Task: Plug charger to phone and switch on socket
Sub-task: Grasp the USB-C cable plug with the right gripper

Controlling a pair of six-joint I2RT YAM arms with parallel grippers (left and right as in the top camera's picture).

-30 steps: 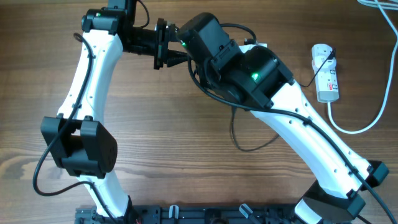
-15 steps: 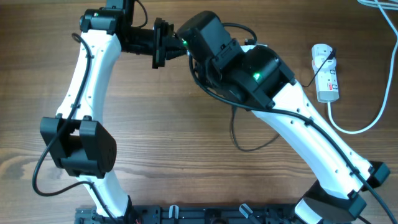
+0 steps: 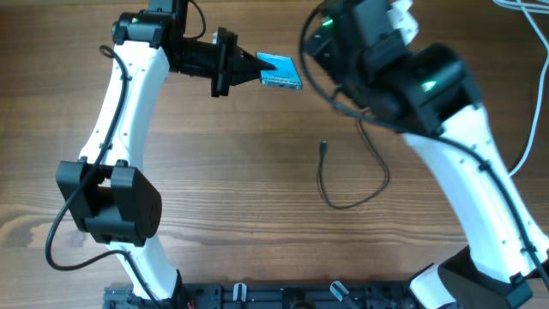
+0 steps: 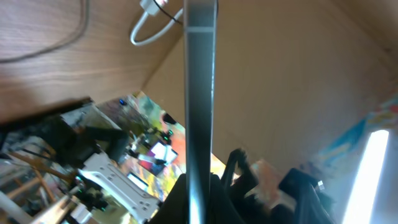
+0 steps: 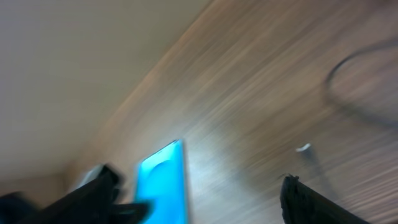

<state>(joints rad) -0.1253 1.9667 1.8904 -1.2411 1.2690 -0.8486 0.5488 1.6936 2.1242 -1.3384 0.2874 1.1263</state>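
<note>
My left gripper (image 3: 256, 70) is shut on one end of the phone (image 3: 280, 72), holding it above the table's far side with the cyan screen showing. In the left wrist view the phone (image 4: 200, 87) appears edge-on as a grey strip rising from my closed fingers (image 4: 180, 202). The right gripper (image 5: 202, 182) is open and empty, its fingers (image 5: 308, 202) either side of a blurred view of the phone (image 5: 163, 183). The charger (image 3: 347, 199) lies loose on the table, its connector tip (image 3: 323, 146) pointing away from me, apart from the phone. The socket is hidden behind my right arm.
A thick white cord (image 3: 537, 120) runs along the table's right edge and shows curled in the left wrist view (image 4: 144, 32). My right arm (image 3: 429, 94) spans the right half of the table. Bare wood lies between the two arms.
The right gripper has opened and swung up and to the right, away from the phone. The left gripper has closed on the phone and keeps it. The phone and cable tip now show.
</note>
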